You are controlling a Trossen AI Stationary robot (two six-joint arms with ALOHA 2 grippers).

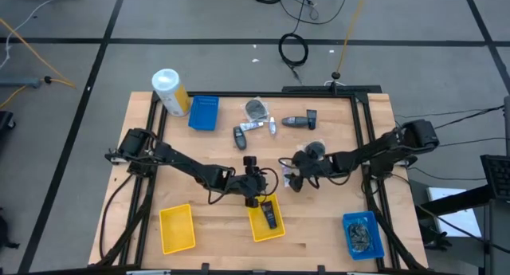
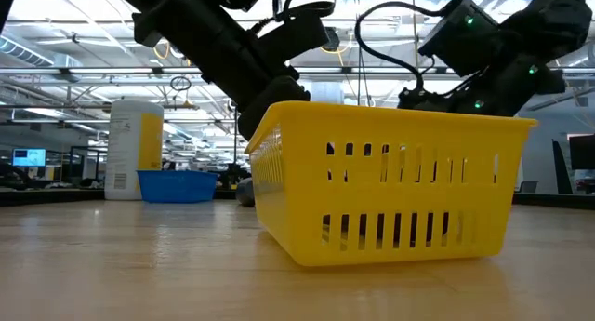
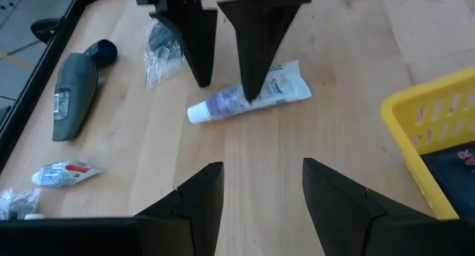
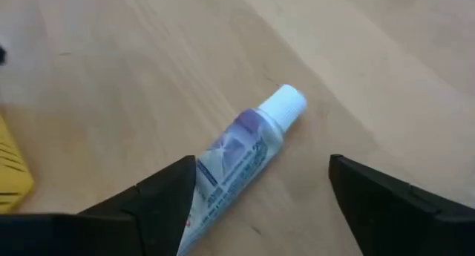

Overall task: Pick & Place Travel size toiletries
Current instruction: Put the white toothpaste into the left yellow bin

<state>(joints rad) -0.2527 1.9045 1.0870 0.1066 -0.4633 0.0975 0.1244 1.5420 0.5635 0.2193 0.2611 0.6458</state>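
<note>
From above, found the right pincer (image 1: pixel 291 178) and the left pincer (image 1: pixel 253 184) close together at the middle of the tabletop (image 1: pixel 319 227), just behind a yellow tray (image 1: pixel 256 229) already holding one dark bottle (image 1: pixel 269 214). Could not tell from there what lay under the right one. Counted more toiletries well apart at the far side: a wrapped packet (image 1: pixel 256 109), two more dark bottles and two small tubes.

At tabletop height, saw little but the yellow tray's slotted wall, with both arms coming down behind it. Could not see either pincer's tips.

Past the left wrist, saw that pincer's own fingers apart and holding nothing, hovering above bare wood. Ahead of them lay a white tube (image 3: pixel 249 100) flat on the tabletop, with the right pincer's two fingers standing over it, one tip at the tube's body.

Past the right wrist, found the jaws spread wide and empty, the tube lying slantwise between them, cap pointing away, nearer one finger than the other.

Judged the step to be grasping this tube. Would centre the jaws over its body rather than the cap, turn the wrist to cross its length, lower until the tips nearly touch wood, then close gently, since a soft tube squeezes and slips. Would bring the lifted tube to the left pincer to hand it over.
</note>
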